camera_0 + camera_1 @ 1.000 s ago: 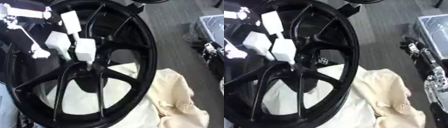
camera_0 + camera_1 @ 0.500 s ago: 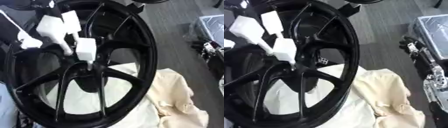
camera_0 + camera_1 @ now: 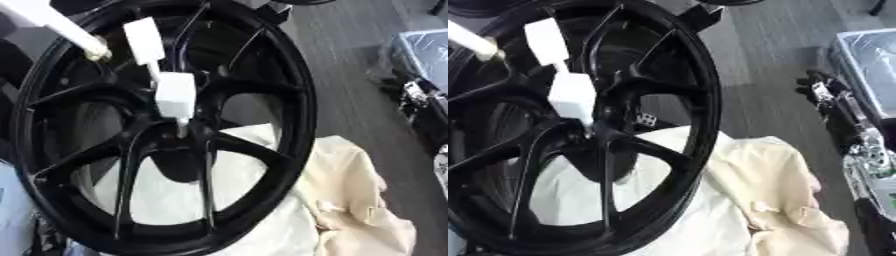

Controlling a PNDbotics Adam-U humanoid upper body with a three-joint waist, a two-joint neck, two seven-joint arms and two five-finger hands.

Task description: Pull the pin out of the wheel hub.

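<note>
Inspecting the wheel hub (image 3: 179, 142), I find white pins (image 3: 175, 95) seated, extraction outstanding; my right hand is in view, off to the right of the wheel.

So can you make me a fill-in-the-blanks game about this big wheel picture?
1. The wheel is the colour ____.
2. The two blocks on pins near the hub are the colour ____.
3. A cream ____ lies under the wheel, bunched up on its right side.
4. The lower block's pin points down into the wheel's ____, where the spokes meet.

Missing words: black; white; cloth; hub
</note>
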